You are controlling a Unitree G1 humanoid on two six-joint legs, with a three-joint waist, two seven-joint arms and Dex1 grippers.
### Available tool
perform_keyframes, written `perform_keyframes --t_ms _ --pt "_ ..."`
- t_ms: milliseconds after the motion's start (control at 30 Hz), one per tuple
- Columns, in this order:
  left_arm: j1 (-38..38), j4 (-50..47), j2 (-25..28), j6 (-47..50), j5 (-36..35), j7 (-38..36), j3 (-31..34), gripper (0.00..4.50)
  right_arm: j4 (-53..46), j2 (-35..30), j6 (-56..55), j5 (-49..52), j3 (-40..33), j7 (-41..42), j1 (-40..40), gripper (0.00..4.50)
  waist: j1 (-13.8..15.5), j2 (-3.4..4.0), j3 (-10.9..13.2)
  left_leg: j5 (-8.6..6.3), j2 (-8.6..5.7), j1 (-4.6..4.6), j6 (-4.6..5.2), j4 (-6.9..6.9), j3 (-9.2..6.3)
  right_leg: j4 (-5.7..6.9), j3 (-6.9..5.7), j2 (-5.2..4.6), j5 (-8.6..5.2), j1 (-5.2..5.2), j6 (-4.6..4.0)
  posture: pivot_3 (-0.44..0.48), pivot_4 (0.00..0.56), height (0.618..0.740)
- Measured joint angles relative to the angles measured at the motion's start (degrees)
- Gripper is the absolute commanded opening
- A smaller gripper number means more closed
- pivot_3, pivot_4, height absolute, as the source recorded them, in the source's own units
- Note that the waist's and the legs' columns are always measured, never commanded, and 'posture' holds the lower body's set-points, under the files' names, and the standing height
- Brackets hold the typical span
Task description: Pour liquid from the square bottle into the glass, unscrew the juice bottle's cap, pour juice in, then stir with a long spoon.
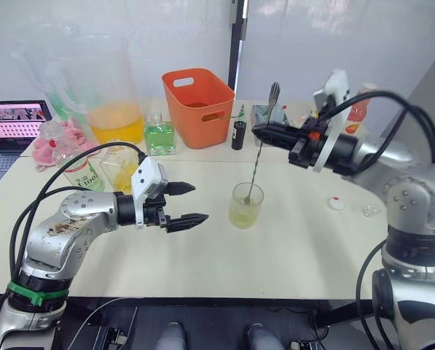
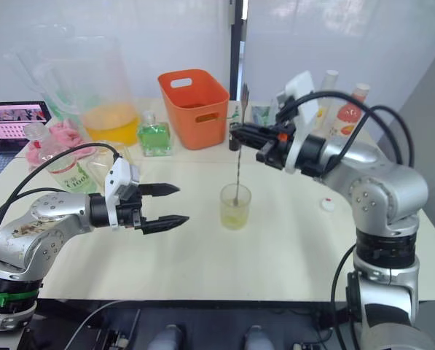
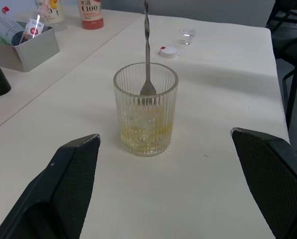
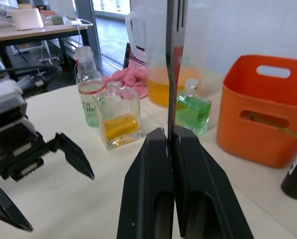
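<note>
**Spoon in the glass, left gripper standing by**

Here the right gripper is clenched on the upper shaft of the long spoon, a thin twisted silver metal bar spoon that hangs nearly upright with its small bowl down inside the glass. The glass, a clear ribbed tumbler, stands mid-bench holding a shallow layer of pale yellow liquid.

The left gripper hovers at the glass's 9 o'clock, near but apart from it, its two black fingers spread wide and holding nothing.

At roughly 10 o'clock from the glass, the square bottle of clear glass with yellow liquid stands on the cream bench, just beside the juice bottle, a clear plastic one with a green-and-white label. The small white cap with a red spot lies on the bench at the glass's 3 o'clock, well apart.

Farther back, around 10 to 11 o'clock, stand a square bottle with green liquid, an orange plastic basket and a huge clear pitcher of orange liquid.
</note>
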Motion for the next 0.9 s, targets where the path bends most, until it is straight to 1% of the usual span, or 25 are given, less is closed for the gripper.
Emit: perform_keyframes --t_ms 233,367,533,667,900 --pt "0.0 -0.5 0.0 -0.2 -1.6 -0.9 1.0 4.47 0.4 -0.1 2.4 4.1 -1.7 -1.8 -0.2 0.00 0.0 0.00 0.0 0.00 0.00 0.00 0.00 0.00 0.00 -0.01 0.00 0.00 0.00 0.00 -0.01 0.000 0.150 0.740" --pt "1.0 -1.7 0.0 -3.0 -0.6 -0.9 1.1 4.47 0.9 -1.6 2.9 4.1 -1.8 -1.9 -0.3 0.00 0.0 0.00 0.0 0.00 0.00 0.00 0.00 0.00 0.01 -0.02 0.00 -0.01 -0.02 0.00 -0.06 0.000 0.150 0.740" --pt "1.1 -2.3 0.0 -2.7 -0.7 -0.2 1.1 4.47 2.4 -2.1 3.0 4.1 -1.7 -1.9 -0.3 0.00 -0.1 0.00 0.0 0.00 0.00 0.00 0.00 0.01 0.01 -0.01 0.01 0.00 -0.03 0.00 -0.07 0.000 0.150 0.740" --pt "1.7 -2.4 0.0 -2.7 -0.7 0.4 1.1 4.47 4.3 -2.9 2.9 3.5 -1.2 -1.1 -0.3 0.00 -0.1 0.00 0.0 0.00 0.00 0.00 0.00 0.01 0.01 -0.01 0.01 0.00 -0.03 -0.01 -0.07 0.000 0.150 0.740" --pt "2.8 -3.0 0.0 -2.8 -0.7 2.1 2.0 4.47 6.1 -7.1 1.6 1.1 1.7 3.6 -0.5 0.00 -0.1 0.00 0.0 0.00 0.00 0.00 0.00 0.01 0.02 -0.05 0.01 -0.01 -0.05 0.00 -0.09 0.000 0.150 0.740"
